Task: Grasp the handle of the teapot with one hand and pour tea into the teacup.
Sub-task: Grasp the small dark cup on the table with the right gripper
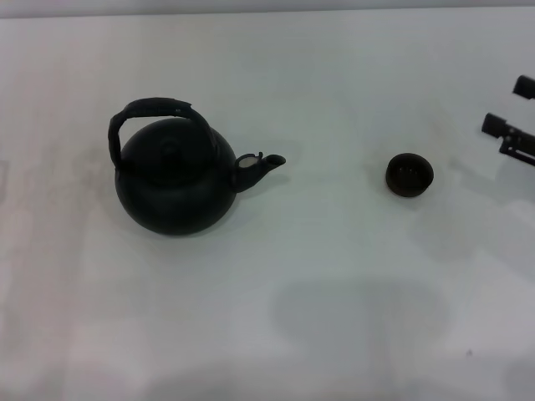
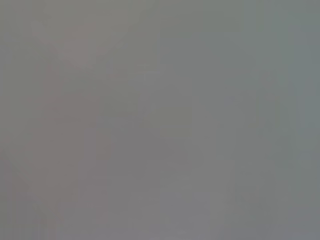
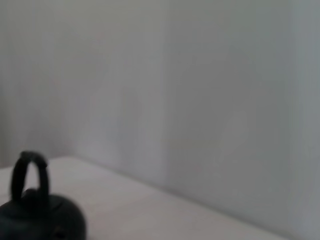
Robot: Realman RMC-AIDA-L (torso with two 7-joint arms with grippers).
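The matte-black teapot point(image 1: 174, 179) stands upright on the white table at the left, its spout point(image 1: 261, 165) pointing right toward the teacup. Its arched handle point(image 1: 150, 113) stands up over the lid. The tiny dark teacup point(image 1: 410, 175) sits upright to the right of the pot, well apart from the spout. My right gripper point(image 1: 510, 106) shows only as two black fingertips point(image 1: 495, 125) at the right edge, apart from each other, empty, to the right of and beyond the cup. The right wrist view shows the teapot point(image 3: 40, 217) and its handle point(image 3: 30, 175) far off. My left gripper is out of view.
The white table point(image 1: 276, 317) carries only the pot and the cup. A pale wall point(image 3: 200, 100) rises behind the table's far edge. The left wrist view shows only a plain grey surface.
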